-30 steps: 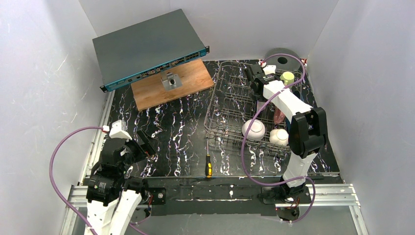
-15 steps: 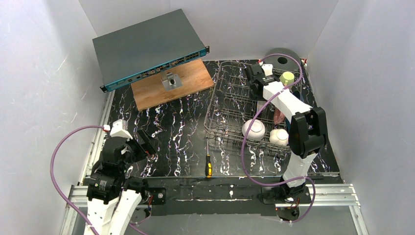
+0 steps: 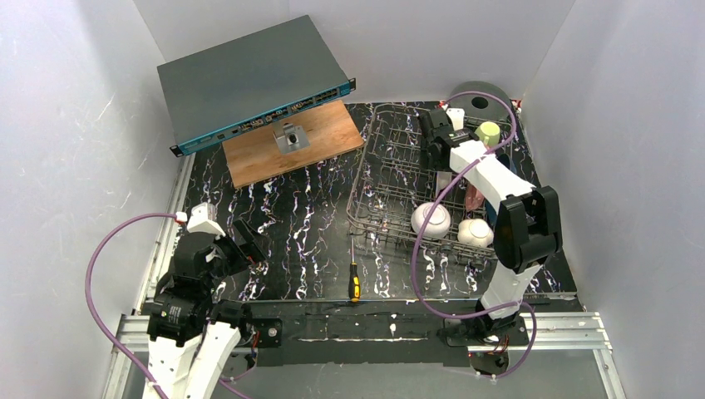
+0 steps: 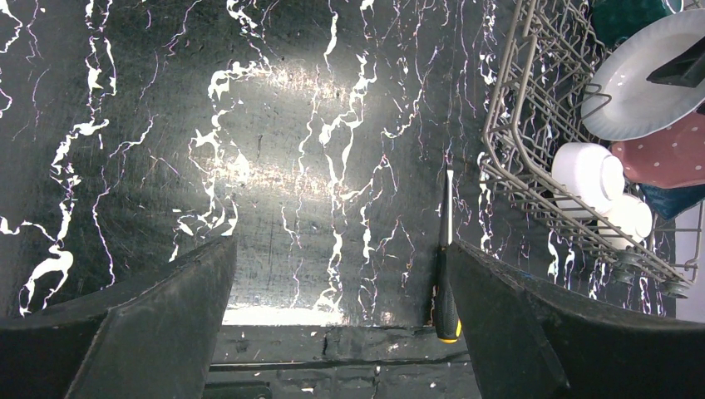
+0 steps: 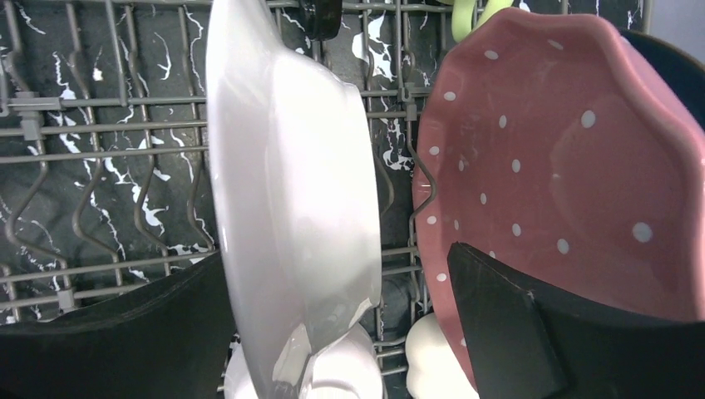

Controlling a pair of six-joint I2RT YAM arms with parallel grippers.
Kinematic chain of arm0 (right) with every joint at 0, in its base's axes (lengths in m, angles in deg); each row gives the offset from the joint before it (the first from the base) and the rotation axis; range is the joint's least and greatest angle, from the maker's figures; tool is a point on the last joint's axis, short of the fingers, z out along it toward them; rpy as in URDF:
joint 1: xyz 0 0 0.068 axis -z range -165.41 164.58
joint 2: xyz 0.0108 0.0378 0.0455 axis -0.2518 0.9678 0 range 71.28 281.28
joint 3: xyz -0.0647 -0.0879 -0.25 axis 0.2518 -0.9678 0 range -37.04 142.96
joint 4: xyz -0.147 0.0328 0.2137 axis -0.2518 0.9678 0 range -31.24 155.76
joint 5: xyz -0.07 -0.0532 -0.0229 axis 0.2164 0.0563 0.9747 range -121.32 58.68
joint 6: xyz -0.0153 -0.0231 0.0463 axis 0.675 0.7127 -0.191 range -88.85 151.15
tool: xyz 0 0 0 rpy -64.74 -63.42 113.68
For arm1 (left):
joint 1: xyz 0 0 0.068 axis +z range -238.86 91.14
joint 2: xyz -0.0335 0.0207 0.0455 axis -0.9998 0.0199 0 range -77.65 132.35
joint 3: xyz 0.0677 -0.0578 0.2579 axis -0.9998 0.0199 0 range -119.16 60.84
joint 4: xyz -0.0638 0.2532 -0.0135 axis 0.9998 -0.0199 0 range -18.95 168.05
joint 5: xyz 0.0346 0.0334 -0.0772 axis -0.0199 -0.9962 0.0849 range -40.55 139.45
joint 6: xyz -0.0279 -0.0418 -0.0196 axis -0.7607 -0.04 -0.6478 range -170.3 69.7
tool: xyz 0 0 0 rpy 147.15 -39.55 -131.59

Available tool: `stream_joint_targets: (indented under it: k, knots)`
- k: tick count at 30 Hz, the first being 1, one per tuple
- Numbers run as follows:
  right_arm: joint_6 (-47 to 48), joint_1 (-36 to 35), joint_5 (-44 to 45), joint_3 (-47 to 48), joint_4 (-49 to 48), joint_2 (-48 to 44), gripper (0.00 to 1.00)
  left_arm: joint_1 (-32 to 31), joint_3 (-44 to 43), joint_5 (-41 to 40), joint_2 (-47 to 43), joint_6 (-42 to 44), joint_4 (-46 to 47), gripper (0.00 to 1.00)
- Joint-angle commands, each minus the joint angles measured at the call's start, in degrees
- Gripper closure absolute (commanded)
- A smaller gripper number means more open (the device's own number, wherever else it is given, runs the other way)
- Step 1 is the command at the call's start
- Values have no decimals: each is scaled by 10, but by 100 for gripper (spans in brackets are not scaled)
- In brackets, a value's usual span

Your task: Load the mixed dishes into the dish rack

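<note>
Right arm: reaches over the dish rack [image 3: 391, 179], which stands on the right half of the table [image 3: 308, 224]. The right fingers [image 5: 515, 332] are spread wide. The white plate [image 5: 291, 199] stands on edge between them, in the rack's wires. The near finger lies against the plate's lower back or just beside it; I cannot tell which. The other finger is clear of the plate, with a gap showing.

Rack contents:
- The pink dotted plate [image 5: 565, 166] stands on edge just beside the white plate, on its right in the wrist view.
- The dark blue plate [image 5: 673, 83] shows behind the pink one. Only its rim is visible.
- The white bowl [image 3: 431, 219] and the cream flower-shaped dish [image 3: 475, 233] sit side by side at the near end of the rack.
- The yellow-green mug [image 3: 488, 133] is at the far right corner.
- The dark teal mug [image 4: 628, 17] shows at the far end, partly cut off by the picture's edge.

Left arm: folded low at the near left of the table, well apart from the rack. The left fingers [image 4: 125, 332] are wide apart with nothing between them.

Other items: a screwdriver [image 3: 353, 280] lies on the table near the rack's near left corner. A wooden board [image 3: 324, 141] lies at the far side.
</note>
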Motion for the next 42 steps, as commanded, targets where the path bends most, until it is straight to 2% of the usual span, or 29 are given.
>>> stream_joint_targets:
  k: [1,8,13,20,25,29,34,42]
  knots:
    - [26,3,-26,3,-5,-41,2,-1,2,-1,4,1,-10,3]
    - [28,-1,-44,19,25,-78,2,-2,3,-1,1,1,-9,3]
    - [19,-2,-72,26,43,-147,2,-2,3,-1,0,1,-8,3]
    - [-6,-2,-179,5,58,-283,2,-2,4,-2,-3,0,-7,3]
    - [27,-3,-331,-92,-45,-433,2,-2,3,0,-4,0,-9,3]
    - [37,-2,-377,-160,-104,-550,2,-2,4,-6,-13,-2,-8,3]
    - [49,-2,-342,-192,-96,-654,2,-2,3,-9,-16,-2,-10,3]
    - [-53,-2,-262,-210,-37,-719,2,-2,3,-7,-14,-2,-10,3]
